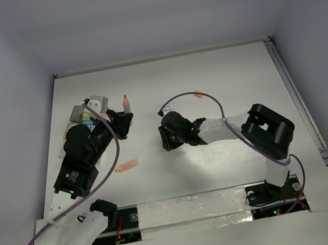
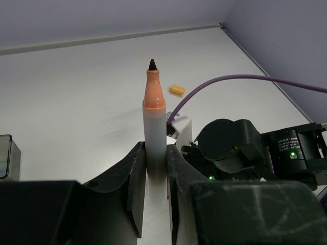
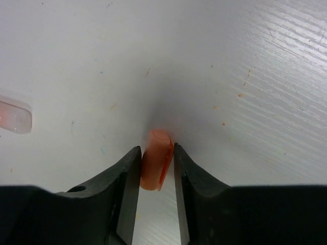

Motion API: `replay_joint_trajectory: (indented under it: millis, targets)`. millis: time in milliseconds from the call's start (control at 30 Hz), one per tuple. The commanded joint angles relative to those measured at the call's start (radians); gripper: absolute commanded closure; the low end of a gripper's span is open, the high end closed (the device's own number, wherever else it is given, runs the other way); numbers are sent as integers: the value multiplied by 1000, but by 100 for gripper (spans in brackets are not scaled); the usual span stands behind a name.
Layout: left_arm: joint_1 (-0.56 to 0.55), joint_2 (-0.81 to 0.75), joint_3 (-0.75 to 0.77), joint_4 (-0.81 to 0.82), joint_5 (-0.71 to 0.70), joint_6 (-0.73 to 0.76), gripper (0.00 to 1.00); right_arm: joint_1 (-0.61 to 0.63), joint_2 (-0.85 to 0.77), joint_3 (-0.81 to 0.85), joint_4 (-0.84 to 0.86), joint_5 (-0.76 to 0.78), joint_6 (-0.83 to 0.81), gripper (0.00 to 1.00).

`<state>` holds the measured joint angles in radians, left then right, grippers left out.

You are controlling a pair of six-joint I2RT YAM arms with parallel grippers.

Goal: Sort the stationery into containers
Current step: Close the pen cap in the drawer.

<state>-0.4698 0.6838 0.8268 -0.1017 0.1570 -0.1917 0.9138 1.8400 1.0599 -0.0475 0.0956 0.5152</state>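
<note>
While the left gripper (image 2: 156, 149) is clamped on the white barrel of an uncapped marker (image 2: 154, 102), holding it upright with its orange neck and dark tip clear above the fingers, the right gripper (image 3: 156, 149) is down on the table (image 1: 206, 70) with its jaws pressed to both sides of a small orange cap (image 3: 153, 158), as far as the wrist view shows. The step looks like gathering the marker's parts before sorting. The next move probably calls for lifting the cap cleanly, then either bringing it to the marker tip or carrying each piece to the containers. The grey square box (image 1: 97, 102) sits just behind the left gripper; its neighbours are mostly hidden by the arm. Bare table lies between the two grippers, giving room to meet there. An orange pen (image 1: 127, 165) lies near the left forearm, and a small orange piece (image 1: 199, 94) rests beyond the right gripper, both apart from that path.
</note>
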Motion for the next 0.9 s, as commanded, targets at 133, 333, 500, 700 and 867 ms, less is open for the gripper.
replay_joint_trajectory:
  millis: [133,333,500,700,867]
  targets:
    - [2,-9,2,53,27,6,100,-9,18,5,-31,-20,8,88]
    - [11,14,-5,94,185,-15,100,-52,-33,-21,123,-82,6,100]
    - [20,16,-23,172,346,-54,100,-61,-155,-29,216,-86,-27,100]
    - [30,10,-32,316,505,-162,100,-114,-404,-72,366,-123,-92,100]
    - [30,51,-52,549,660,-322,100,-142,-533,-84,544,-189,-92,100]
